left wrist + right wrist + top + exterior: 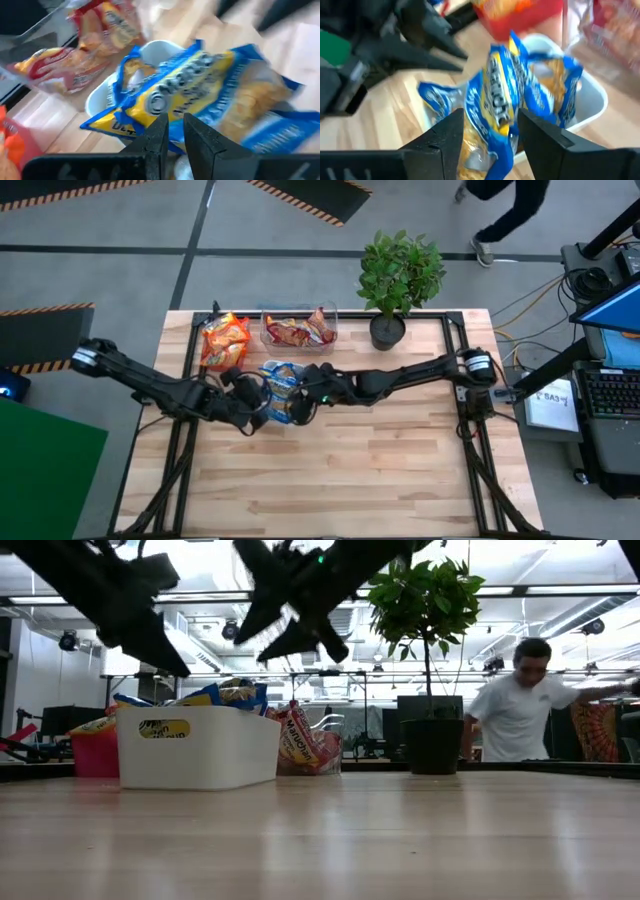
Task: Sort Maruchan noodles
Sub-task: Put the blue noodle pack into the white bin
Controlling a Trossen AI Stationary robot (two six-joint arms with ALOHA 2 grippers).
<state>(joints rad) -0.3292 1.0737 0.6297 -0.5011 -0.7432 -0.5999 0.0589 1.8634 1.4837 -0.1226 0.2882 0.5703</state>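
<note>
Worktop (400, 470) of pale wood carrying three trays along its far half, with a potted plant (398, 280) well to the right end effector's outer side.

White tray (200, 748) sitting directly beneath both end effectors, holding blue-and-yellow packets (281, 385) heaped above its rim. Red tray (222, 340) with orange packets (226, 332) lying beyond the left end effector; clear tray (298, 330) with red-brown packets (297, 332) lying beyond the right end effector.

Right end effector (490, 135) hovering over the white tray, fingers standing apart, released, gripping nothing; one blue-and-yellow packet (502, 97) standing on edge between and just ahead of the fingers, leaning on the heap.

Left end effector (171, 137) hanging just beside the right one, above the same tray, fingers nearly together with a thin gap showing; nothing seen between them, blue-and-yellow packet (195, 90) lying just ahead of the tips.

Risks, judged from this arrangement:
- Upright packet tipping over the rim onto the worktop, owing to the overfull heap and slippery crinkled film.
- Withdrawing fingers snagging a packet edge and dragging it out.
- The two arms colliding, owing to their closeness over one tray.
</note>
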